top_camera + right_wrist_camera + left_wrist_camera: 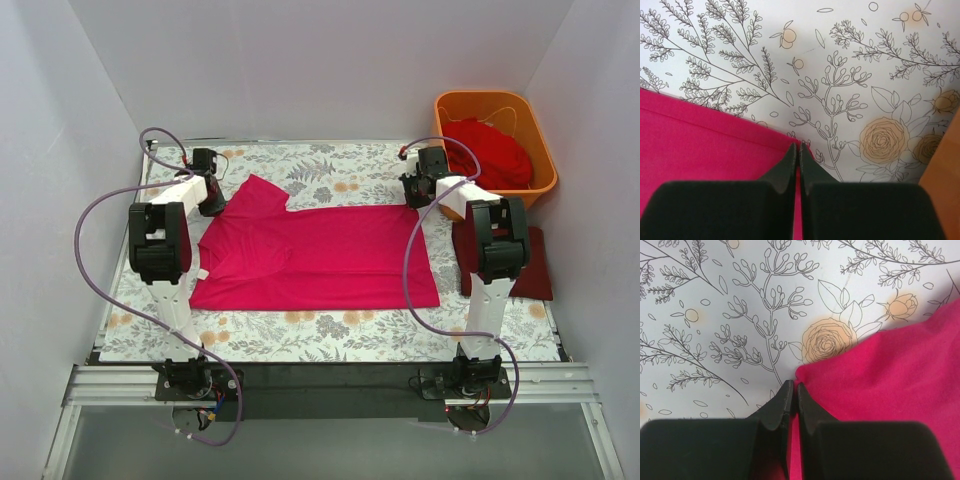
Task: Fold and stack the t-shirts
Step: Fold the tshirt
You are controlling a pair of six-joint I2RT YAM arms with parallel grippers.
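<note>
Magenta t-shirt (320, 255) spread flat, left pincer (791, 389) and right pincer (799, 149) pinching its far corners, floral cloth (310, 165) beyond.

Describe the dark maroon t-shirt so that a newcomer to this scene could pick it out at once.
Find the orange tub at the far right of the table. Just nearer than it, partly behind the right arm, the maroon t-shirt lies folded into a small rectangle. It is darker than the magenta-pink t-shirt spread flat mid-table and the scarlet t-shirt heaped in the tub.
</note>
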